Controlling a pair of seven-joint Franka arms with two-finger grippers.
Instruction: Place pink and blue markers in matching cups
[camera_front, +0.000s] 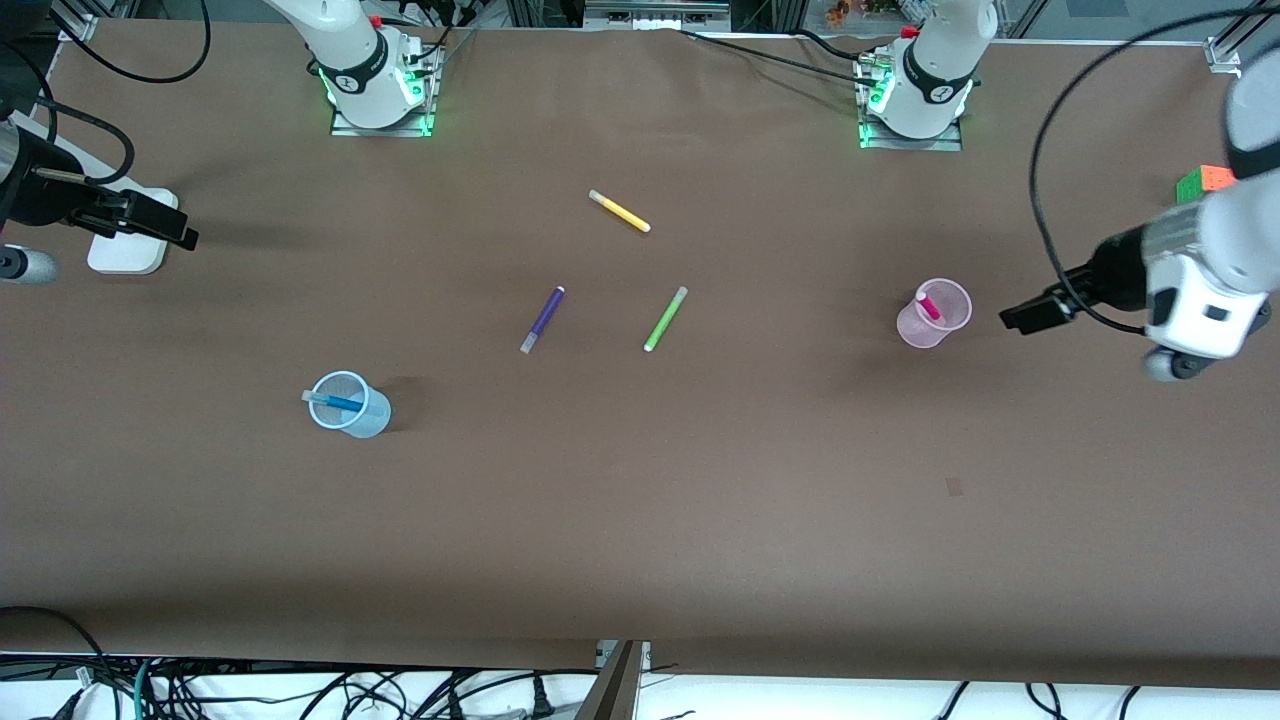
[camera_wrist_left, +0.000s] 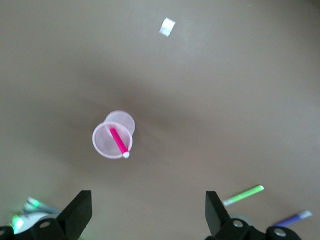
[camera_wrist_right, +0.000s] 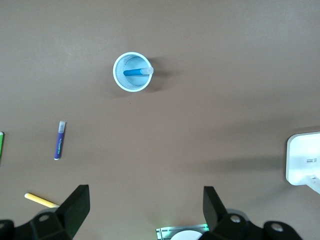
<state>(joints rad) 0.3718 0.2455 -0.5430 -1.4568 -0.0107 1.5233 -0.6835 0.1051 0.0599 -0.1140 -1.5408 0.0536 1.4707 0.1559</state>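
Note:
The pale blue cup (camera_front: 349, 405) stands upright toward the right arm's end of the table with the blue marker (camera_front: 335, 402) leaning inside it; both also show in the right wrist view, cup (camera_wrist_right: 131, 82) and marker (camera_wrist_right: 136, 72). The pale pink cup (camera_front: 936, 315) stands upright toward the left arm's end with the pink marker (camera_front: 929, 305) inside; the left wrist view shows that cup (camera_wrist_left: 106, 142) and marker (camera_wrist_left: 119, 141). My left gripper (camera_front: 1030, 315) (camera_wrist_left: 148, 212) is open and empty, raised beside the pink cup. My right gripper (camera_front: 165, 225) (camera_wrist_right: 147, 212) is open and empty over the table's right-arm end.
A purple pen (camera_front: 543, 318), a lime-green pen (camera_front: 665, 318) and a yellow pen (camera_front: 620, 211) lie loose mid-table. A white block (camera_front: 125, 240) sits under the right gripper. A colour cube (camera_front: 1205, 182) sits at the left arm's end.

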